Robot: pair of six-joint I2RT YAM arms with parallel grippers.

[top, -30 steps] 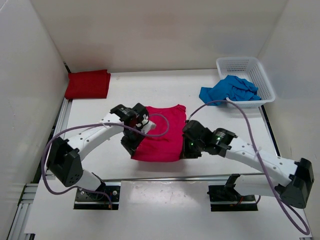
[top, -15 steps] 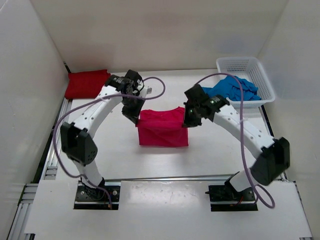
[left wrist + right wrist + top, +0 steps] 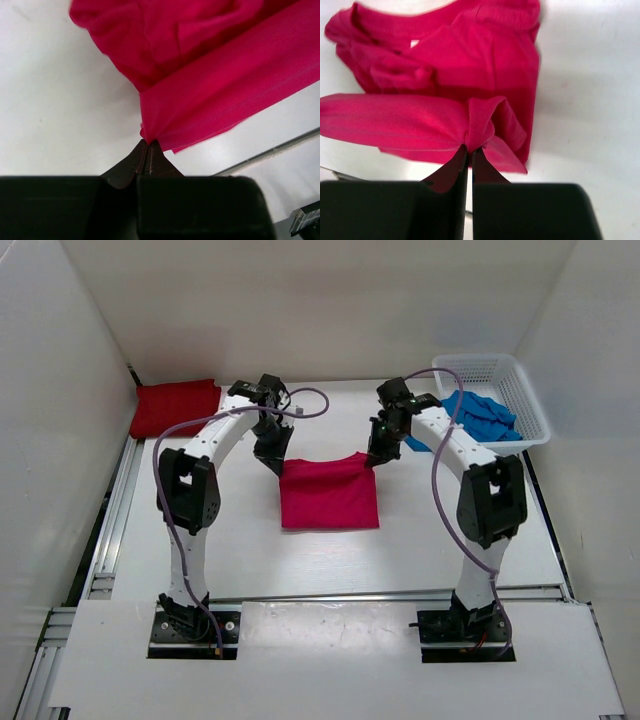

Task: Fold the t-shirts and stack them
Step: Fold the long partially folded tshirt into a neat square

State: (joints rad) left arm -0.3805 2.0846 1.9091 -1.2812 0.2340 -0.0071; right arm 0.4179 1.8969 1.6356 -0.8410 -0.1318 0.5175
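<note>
- Pink-magenta t-shirt (image 3: 328, 495): mid-table (image 3: 440, 525), partly folded into a rough rectangle, with its far edge raised and held at both corners.
- Left gripper (image 3: 277, 462): clamped shut on the shirt's far-left corner, fabric pinched at the fingertips.
- Right gripper (image 3: 375, 460): likewise clamped on the far-right corner.
- Dark red t-shirt (image 3: 176, 408): folded flat at the far-left corner (judged finished).
- Blue t-shirt (image 3: 470, 418): crumpled, spilling over the rim of the white mesh basket (image 3: 500, 370), unfolded.
- Progress: about a third done. The pink fold needs finishing, the blue needs folding, and nothing is stacked yet.
</note>
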